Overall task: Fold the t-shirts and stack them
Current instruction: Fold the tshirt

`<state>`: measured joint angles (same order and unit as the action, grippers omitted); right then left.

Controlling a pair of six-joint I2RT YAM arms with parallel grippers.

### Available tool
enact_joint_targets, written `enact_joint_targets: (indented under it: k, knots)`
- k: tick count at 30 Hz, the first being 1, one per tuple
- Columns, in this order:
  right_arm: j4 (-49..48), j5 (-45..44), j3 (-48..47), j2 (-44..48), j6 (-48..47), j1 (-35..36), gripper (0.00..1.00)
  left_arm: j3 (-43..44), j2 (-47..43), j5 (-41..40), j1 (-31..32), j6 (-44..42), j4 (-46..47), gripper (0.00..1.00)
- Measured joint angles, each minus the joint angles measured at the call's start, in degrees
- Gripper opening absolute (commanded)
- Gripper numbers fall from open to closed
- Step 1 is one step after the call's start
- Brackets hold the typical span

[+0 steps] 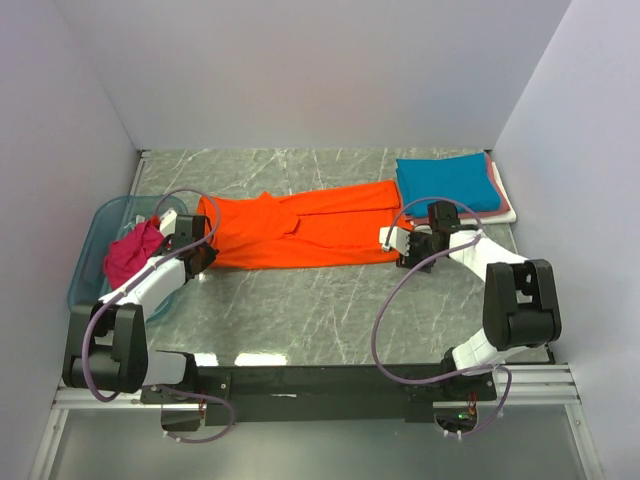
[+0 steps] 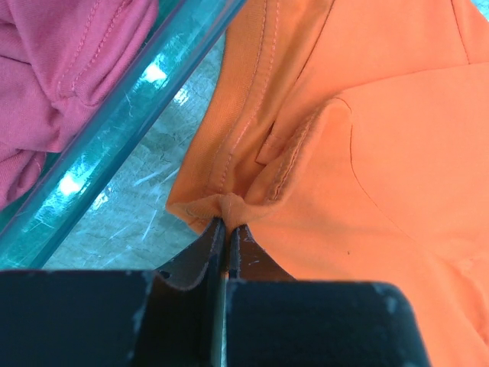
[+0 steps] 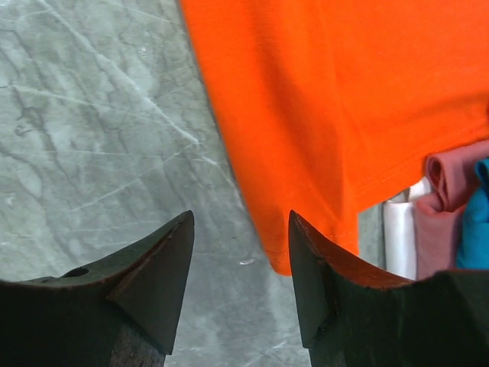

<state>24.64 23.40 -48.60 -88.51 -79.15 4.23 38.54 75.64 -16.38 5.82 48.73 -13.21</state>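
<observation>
A bright orange t-shirt (image 1: 300, 230) lies folded lengthwise across the middle of the marble table. My left gripper (image 1: 200, 252) is at its left end, shut on a pinch of the orange cloth (image 2: 227, 205) by a hem seam. My right gripper (image 1: 405, 240) is at the shirt's right end, open, its jaws astride the shirt's near corner (image 3: 279, 256) on the table. A folded teal t-shirt (image 1: 445, 182) lies on a pink one and a white one (image 1: 505, 205) at the back right; the pink roll (image 3: 451, 180) shows in the right wrist view. A magenta t-shirt (image 1: 135, 250) lies crumpled in the tub.
A translucent blue plastic tub (image 1: 100, 225) stands at the left edge; its wall (image 2: 130, 115) is close beside my left gripper. White walls close in the table on three sides. Bare marble (image 1: 330, 310) lies in front of the orange shirt.
</observation>
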Motion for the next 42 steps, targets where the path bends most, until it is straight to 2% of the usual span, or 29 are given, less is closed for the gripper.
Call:
enact_joint_targets:
  k: [6, 9, 12, 13, 14, 18, 23, 31, 42]
  knots:
    - [-0.8, -2.1, -3.0, -4.2, -0.2, 0.0, 0.52, 0.0, 0.0, 0.0, 0.0, 0.0, 0.0, 0.02]
    - [-1.8, -3.2, -3.6, -5.9, -0.3, 0.0, 0.44, 0.0, 0.0, 0.1, 0.0, 0.0, 0.0, 0.01]
    - [-1.9, -4.1, -3.6, -6.3, -0.6, 0.0, 0.20, 0.0, 0.0, 0.1, 0.0, 0.0, 0.0, 0.00]
    - [-1.8, -4.4, -3.5, -6.3, -0.8, 0.0, 0.02, 0.0, 0.0, 0.1, 0.0, 0.0, 0.0, 0.00]
    - [-1.7, -4.5, -3.5, -6.3, -0.9, 0.0, 0.00, 0.0, 0.0, 0.1, 0.0, 0.0, 0.0, 0.00]
    - [-2.6, -4.7, -0.4, -4.0, -0.9, -0.2, 0.00, 0.0, 0.0, 0.0, 0.0, 0.0, -0.1, 0.01]
    - [-0.2, -4.0, 6.8, 5.0, -2.1, -2.3, 0.00, -0.4, -0.9, 0.0, 0.0, 0.2, -0.4, 0.00]
    - [4.5, -2.7, 15.3, 18.9, -5.3, -5.9, 0.00, -3.8, -6.0, 0.1, 0.0, 0.7, -2.6, 0.00]
    - [12.1, -3.7, 23.5, 34.3, -9.5, -6.8, 0.00, -11.1, -16.4, 3.4, 0.1, 3.2, -5.6, 0.01]
